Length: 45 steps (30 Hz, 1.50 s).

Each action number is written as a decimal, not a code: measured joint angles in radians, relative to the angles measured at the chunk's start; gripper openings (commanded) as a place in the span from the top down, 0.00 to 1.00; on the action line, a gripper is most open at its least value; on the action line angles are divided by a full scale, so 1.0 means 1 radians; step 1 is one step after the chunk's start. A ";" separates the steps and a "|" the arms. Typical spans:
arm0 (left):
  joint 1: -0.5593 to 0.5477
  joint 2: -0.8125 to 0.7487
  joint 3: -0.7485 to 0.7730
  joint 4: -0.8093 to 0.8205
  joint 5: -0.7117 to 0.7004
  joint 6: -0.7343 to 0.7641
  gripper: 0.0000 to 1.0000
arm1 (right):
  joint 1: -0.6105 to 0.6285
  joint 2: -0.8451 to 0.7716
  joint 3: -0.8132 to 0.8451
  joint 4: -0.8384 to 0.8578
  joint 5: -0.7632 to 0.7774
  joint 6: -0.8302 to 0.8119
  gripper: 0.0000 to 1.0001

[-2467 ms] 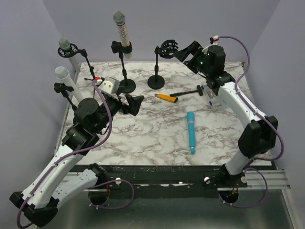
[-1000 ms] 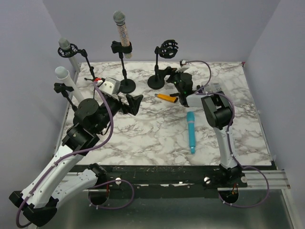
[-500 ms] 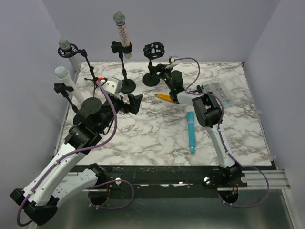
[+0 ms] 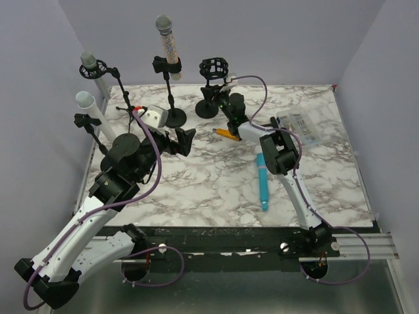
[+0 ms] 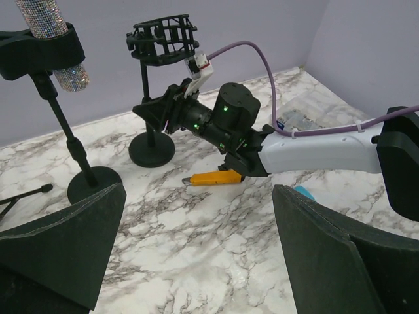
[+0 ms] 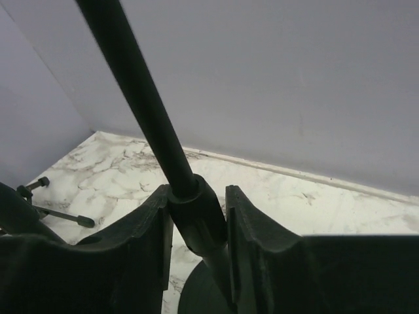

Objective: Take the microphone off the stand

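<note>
I get soft, even light; close up, the stand [image 6: 150, 124] is dark and blurred, shadows under it faint.

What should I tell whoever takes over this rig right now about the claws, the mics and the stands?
Left claw: open, holding nothing, above the table.
Right claw: shut on the pole of the empty stand.
Teal mic: lying flat on the table, in no stand.
Glitter mic, grey mic, white mic: each in its stand, back left.
Done: apparently one mic off.
Left: release the empty stand; probably pull the other mics.
</note>
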 measured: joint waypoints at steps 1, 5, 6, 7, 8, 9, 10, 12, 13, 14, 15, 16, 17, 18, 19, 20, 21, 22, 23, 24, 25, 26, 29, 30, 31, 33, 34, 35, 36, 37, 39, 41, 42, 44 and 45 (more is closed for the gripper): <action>0.000 0.000 0.000 0.000 -0.001 0.001 0.02 | 0.003 0.000 0.000 0.000 -0.006 -0.013 0.78; 0.000 0.000 0.000 0.000 -0.004 0.002 0.02 | 0.005 -0.014 -0.029 0.015 -0.052 -0.026 0.92; 0.000 0.000 0.000 0.000 -0.005 0.003 0.02 | 0.006 -0.030 -0.059 0.025 -0.069 -0.028 0.96; 0.000 0.000 0.000 0.000 -0.005 0.004 0.02 | 0.008 -0.049 -0.093 0.034 -0.083 -0.033 0.99; 0.000 0.000 0.000 0.000 -0.008 0.005 0.02 | 0.010 -0.072 -0.129 0.039 -0.100 -0.037 0.99; 0.000 0.000 0.000 0.000 -0.009 0.005 0.02 | 0.013 -0.095 -0.167 0.043 -0.116 -0.042 0.99; 0.000 0.000 0.000 0.000 -0.012 0.005 0.02 | 0.016 -0.122 -0.208 0.047 -0.134 -0.048 0.99; 0.000 -0.004 -0.002 0.000 -0.019 0.006 0.02 | 0.024 -0.174 -0.290 0.058 -0.173 -0.058 0.99; 0.000 -0.006 -0.003 0.000 -0.022 0.006 0.02 | 0.030 -0.200 -0.333 0.066 -0.196 -0.060 0.99; 0.000 -0.010 -0.004 0.000 -0.025 0.008 0.02 | 0.035 -0.226 -0.377 0.076 -0.224 -0.060 0.99; 0.000 -0.013 -0.005 0.001 -0.026 0.008 0.02 | 0.041 -0.248 -0.414 0.087 -0.255 -0.059 0.99; 0.000 -0.018 -0.007 0.002 -0.029 0.009 0.02 | 0.047 -0.268 -0.447 0.095 -0.287 -0.058 0.99; 0.000 -0.023 -0.008 0.004 -0.033 0.010 0.02 | 0.052 -0.286 -0.478 0.105 -0.318 -0.056 0.99; 0.000 -0.028 -0.010 0.008 -0.038 0.011 0.02 | 0.058 -0.303 -0.509 0.116 -0.348 -0.055 0.99; 0.000 -0.031 -0.012 0.010 -0.041 0.012 0.02 | 0.064 -0.320 -0.540 0.126 -0.374 -0.054 0.99; 0.000 -0.037 -0.016 0.013 -0.047 0.013 0.02 | 0.070 -0.338 -0.569 0.133 -0.398 -0.051 0.99; 0.000 -0.044 -0.019 0.016 -0.053 0.014 0.02 | 0.077 -0.354 -0.599 0.142 -0.420 -0.048 0.99; -0.002 -0.052 -0.024 0.018 -0.063 0.016 0.02 | 0.083 -0.372 -0.628 0.151 -0.440 -0.044 0.99; -0.003 -0.060 -0.029 0.022 -0.072 0.018 0.02 | 0.090 -0.389 -0.660 0.160 -0.460 -0.041 0.99; -0.003 -0.067 -0.033 0.024 -0.078 0.020 0.02 | 0.097 -0.408 -0.690 0.169 -0.477 -0.039 0.99; -0.003 -0.076 -0.037 0.027 -0.087 0.023 0.02 | 0.103 -0.426 -0.722 0.177 -0.492 -0.036 0.99; -0.003 -0.085 -0.042 0.032 -0.096 0.025 0.02 | 0.109 -0.448 -0.755 0.184 -0.508 -0.034 0.99; -0.004 -0.114 -0.055 0.045 -0.124 0.032 0.01 | 0.127 -0.518 -0.872 0.218 -0.562 -0.031 0.96; -0.005 -0.122 -0.058 0.051 -0.133 0.032 0.01 | 0.131 -0.539 -0.912 0.232 -0.582 -0.029 0.94; -0.005 -0.126 -0.059 0.054 -0.141 0.032 0.01 | 0.134 -0.561 -0.951 0.249 -0.603 -0.026 0.93; -0.005 -0.134 -0.059 0.057 -0.154 0.031 0.02 | 0.138 -0.599 -1.031 0.296 -0.642 -0.016 0.90; -0.005 -0.138 -0.059 0.059 -0.158 0.031 0.01 | 0.139 -0.615 -1.070 0.323 -0.659 -0.011 0.89; -0.005 -0.143 -0.060 0.061 -0.161 0.031 0.01 | 0.139 -0.631 -1.107 0.349 -0.674 -0.005 0.88; -0.005 -0.147 -0.061 0.063 -0.162 0.031 0.02 | 0.140 -0.647 -1.143 0.374 -0.687 -0.001 0.86; -0.006 -0.151 -0.063 0.066 -0.164 0.031 0.01 | 0.140 -0.659 -1.174 0.398 -0.696 0.003 0.82; -0.011 -0.151 -0.063 0.070 -0.166 0.031 0.02 | 0.142 -0.678 -1.226 0.442 -0.702 0.012 0.71; -0.011 -0.150 -0.066 0.073 -0.168 0.030 0.02 | 0.142 -0.698 -1.270 0.471 -0.702 0.020 0.52; -0.013 -0.147 -0.067 0.074 -0.169 0.030 0.02 | 0.143 -0.711 -1.291 0.481 -0.697 0.023 0.45; -0.018 -0.136 -0.069 0.076 -0.171 0.030 0.01 | 0.145 -0.732 -1.327 0.472 -0.691 0.053 0.08; -0.021 -0.132 -0.069 0.076 -0.171 0.030 0.01 | 0.145 -0.737 -1.349 0.457 -0.690 0.074 0.00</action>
